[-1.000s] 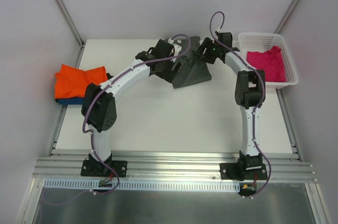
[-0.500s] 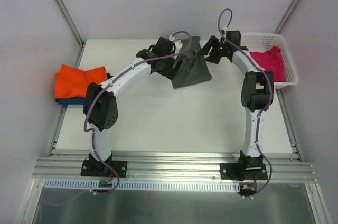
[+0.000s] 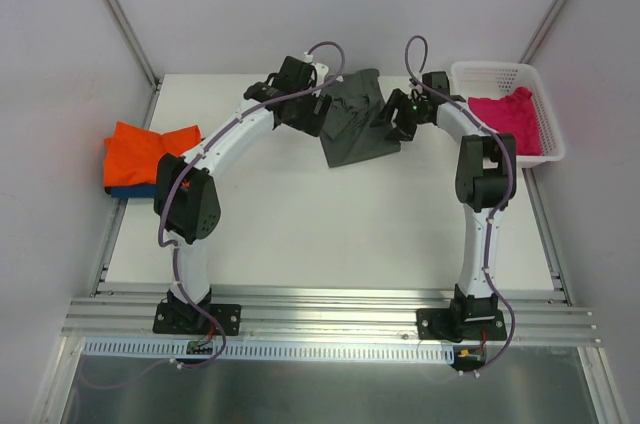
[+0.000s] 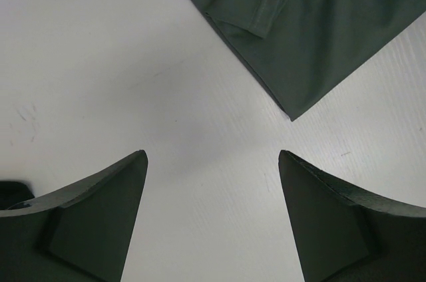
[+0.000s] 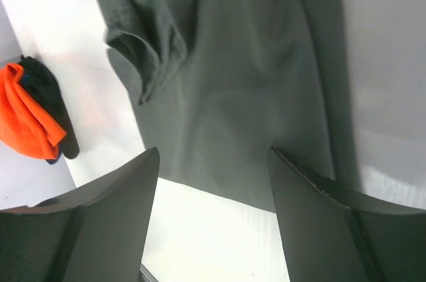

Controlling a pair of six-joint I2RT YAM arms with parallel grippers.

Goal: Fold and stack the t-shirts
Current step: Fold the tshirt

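Top external view: the grey shirt lies partly folded at the far middle of the table, flat between the two grippers. Left gripper hovers at its left edge, fingers spread with nothing between them (its wrist view shows bare table below and a shirt corner just ahead). Right gripper hangs over the shirt's right side, jaws likewise apart and empty, grey cloth beneath. An orange shirt sits on a blue shirt at the left edge. A pink shirt lies in the basket at far right.
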